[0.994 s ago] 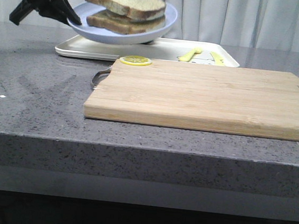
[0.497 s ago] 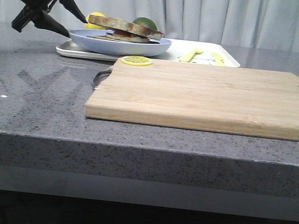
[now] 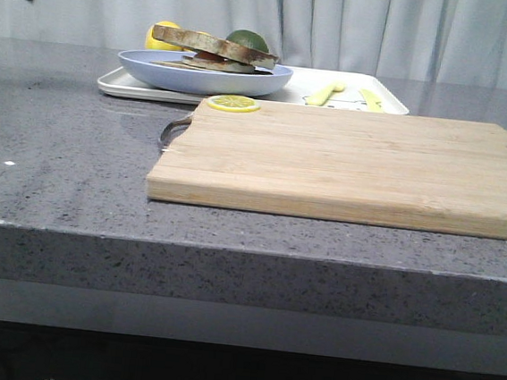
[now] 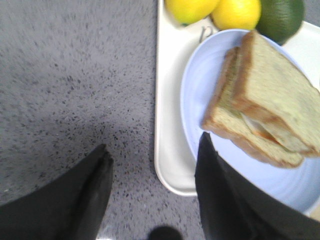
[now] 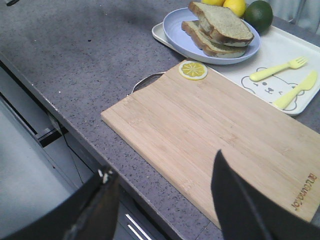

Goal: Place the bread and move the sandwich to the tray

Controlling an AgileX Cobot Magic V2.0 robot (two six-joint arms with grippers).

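Sandwich [image 5: 220, 27] of two brown-crusted slices lies skewed on the tray [image 5: 300, 107].

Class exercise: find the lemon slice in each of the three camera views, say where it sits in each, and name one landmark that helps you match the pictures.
Front view: the lemon slice lies on the far left corner of the cutting board, just in front of the blue plate.
Left wrist view: not in it.
Right wrist view: the lemon slice lies on the board corner nearest the plate.
Shared landmark: the blue plate with the sandwich shows in all three views.
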